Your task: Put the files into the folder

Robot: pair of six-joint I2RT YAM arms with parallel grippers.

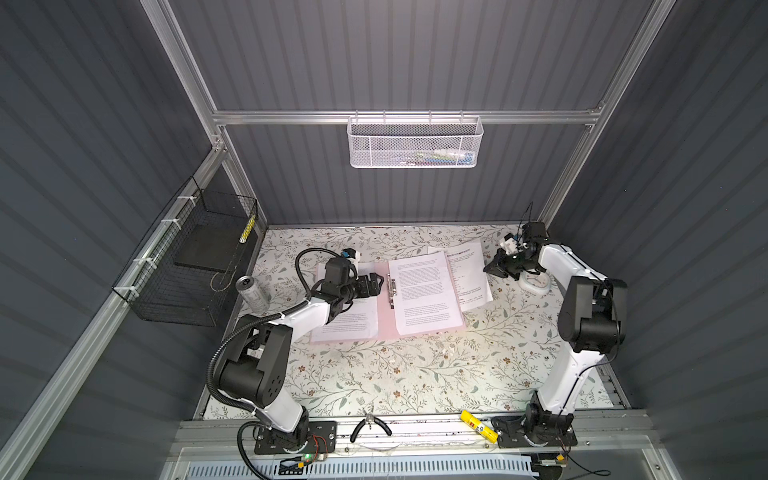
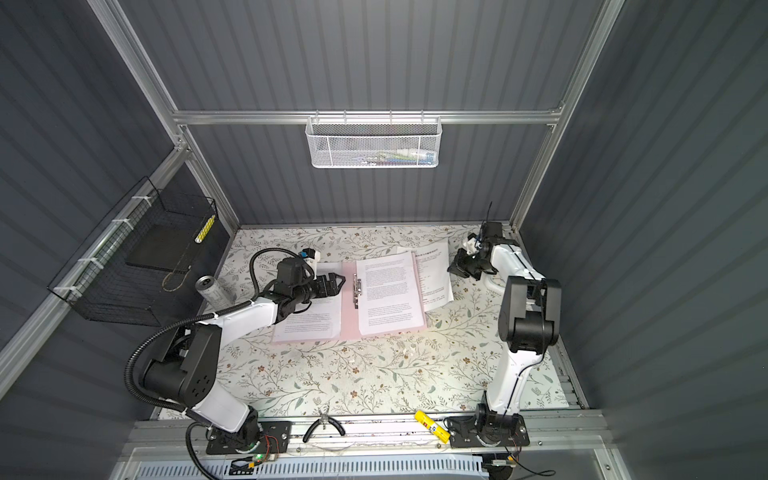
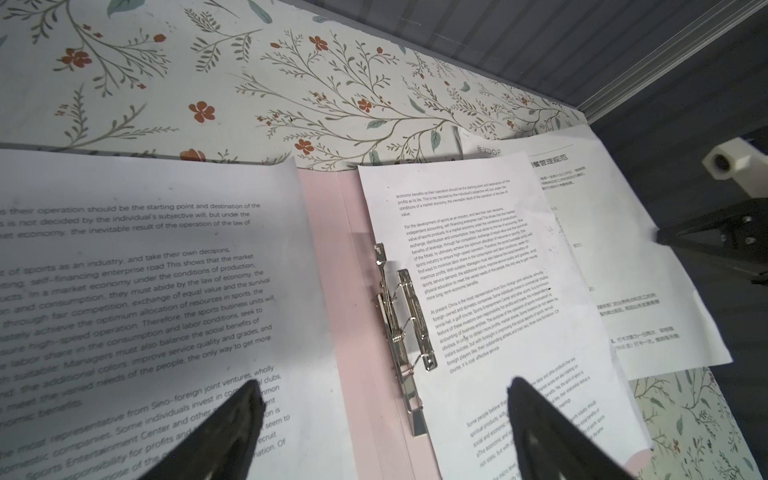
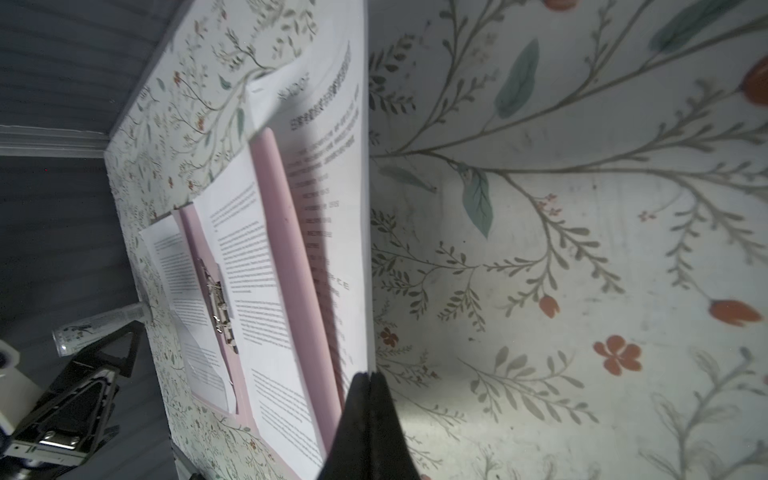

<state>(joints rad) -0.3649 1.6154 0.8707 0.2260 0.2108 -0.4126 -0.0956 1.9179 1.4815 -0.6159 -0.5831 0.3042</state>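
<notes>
A pale pink folder [image 1: 384, 320] lies open and flat on the floral desk [image 1: 374, 374], toward the middle of its far edge, with a metal clip [image 1: 392, 286] along the spine. A left sheet [image 1: 349, 324] and a right sheet [image 1: 424, 291] of printed text each rest on a flap. A headed sheet [image 1: 473, 266] lies toward the desk's far right corner, its inner part tucked under the right flap, so it is not yet filed. The right gripper [image 1: 492, 268] is pinched closed on this sheet's outer edge, probably to lift it over the folder. The left gripper [image 1: 376, 280] hovers over the left flap beside the clip, jaws spread wide and holding nothing, likely ready to steady the papers.
</notes>
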